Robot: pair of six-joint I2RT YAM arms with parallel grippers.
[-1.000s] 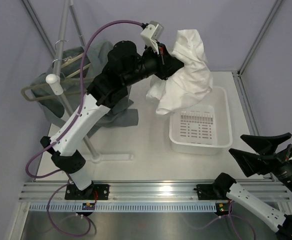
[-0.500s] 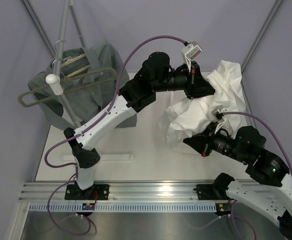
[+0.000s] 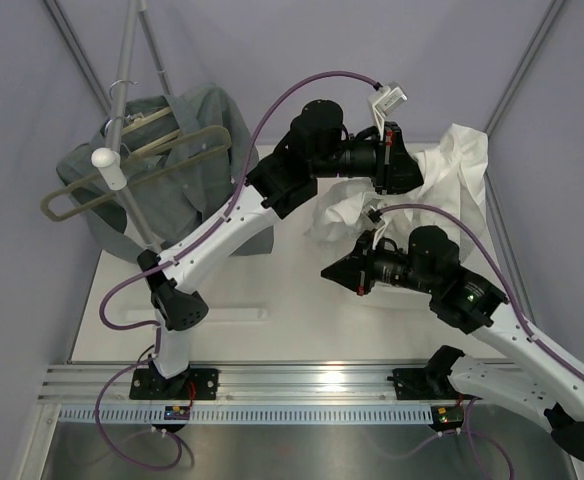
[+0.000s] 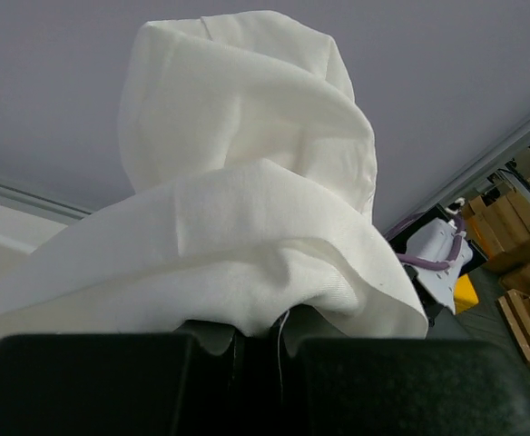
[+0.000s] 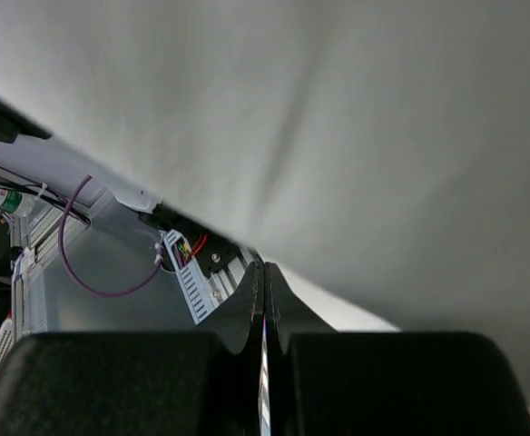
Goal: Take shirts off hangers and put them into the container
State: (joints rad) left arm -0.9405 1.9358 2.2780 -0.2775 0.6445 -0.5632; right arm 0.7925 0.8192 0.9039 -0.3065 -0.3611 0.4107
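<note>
The white shirt [image 3: 457,165] is pinched in the left pincer [image 4: 263,334], a fold caught between fingers [image 4: 111,386] all but pressed together, and cloth is seen billowing up and over the tips in the wrist view. It is held high and bunched, most likely so the loose tails are lifted off the table [image 3: 272,300] and can be lowered into the container rather than dragged. The right pincer [image 5: 263,272] is pressed together, with nothing seen between its tips. It is levelled just beneath the hanging cloth, which fills the view above it. A gathering or supporting role is judged likely, though no contact can be confirmed. Well behind the left pincer, out past its elbow, the green shirt [image 3: 187,175] is draped on its hanger [image 3: 150,122], hung up beside the pole [image 3: 130,50] with the looped rail [image 3: 122,185] across it. That one is untouched, so the job is judged half done at best. Now the blind spots: the container cannot be made out at all, being covered by the shirt's lower folds and the right arm, so it cannot be told whether any cloth lies in it. The white shirt's collar and buttons are lost in the bunching, and no hanger for it is seen. How much fabric is caught in the left grip is hidden by the fingers themselves
</note>
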